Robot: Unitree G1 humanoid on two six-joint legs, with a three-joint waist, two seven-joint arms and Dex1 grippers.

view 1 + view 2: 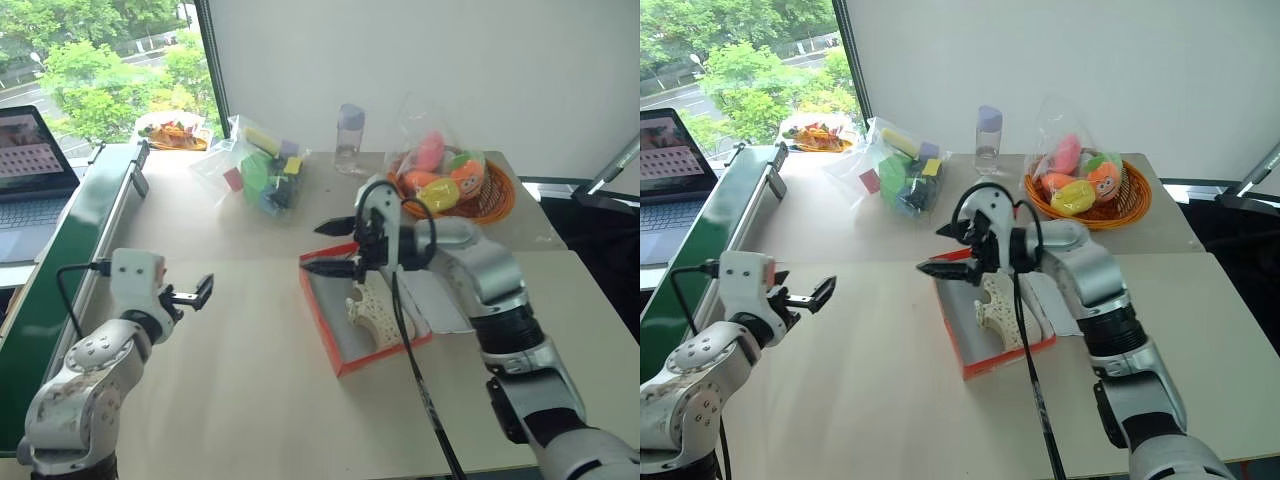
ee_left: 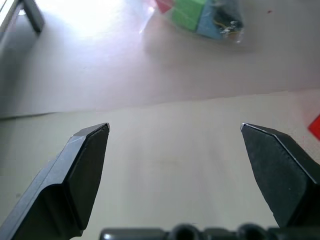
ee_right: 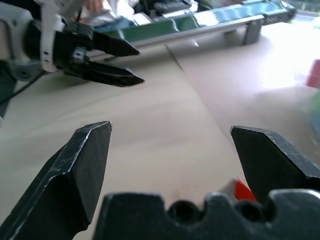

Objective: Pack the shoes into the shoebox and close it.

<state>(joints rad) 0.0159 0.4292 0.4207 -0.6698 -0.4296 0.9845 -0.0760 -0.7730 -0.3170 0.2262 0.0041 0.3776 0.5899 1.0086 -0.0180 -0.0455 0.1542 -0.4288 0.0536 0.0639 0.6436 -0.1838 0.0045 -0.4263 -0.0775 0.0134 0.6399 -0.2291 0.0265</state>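
Note:
The shoebox [image 1: 322, 318] lies open in the middle of the table, red-orange outside and white inside. A cream-white lacy shoe [image 1: 374, 312] sits in it. The lid's white inner side [image 1: 440, 300] spreads to the right, partly hidden by my right arm. My right gripper [image 1: 311, 247] hovers above the box's far left corner, pointing left, open and holding nothing. My left gripper [image 1: 207, 290] is over bare table well left of the box, open and holding nothing. Its black fingers [image 3: 112, 75] show in the right wrist view.
An orange woven basket [image 1: 495, 205] of bagged toy fruit stands at the back right. A clear bottle [image 1: 349, 140] and a bag of coloured blocks [image 1: 265, 172] stand behind the box. A green rail [image 1: 85, 240] and a laptop [image 1: 30, 160] line the left side.

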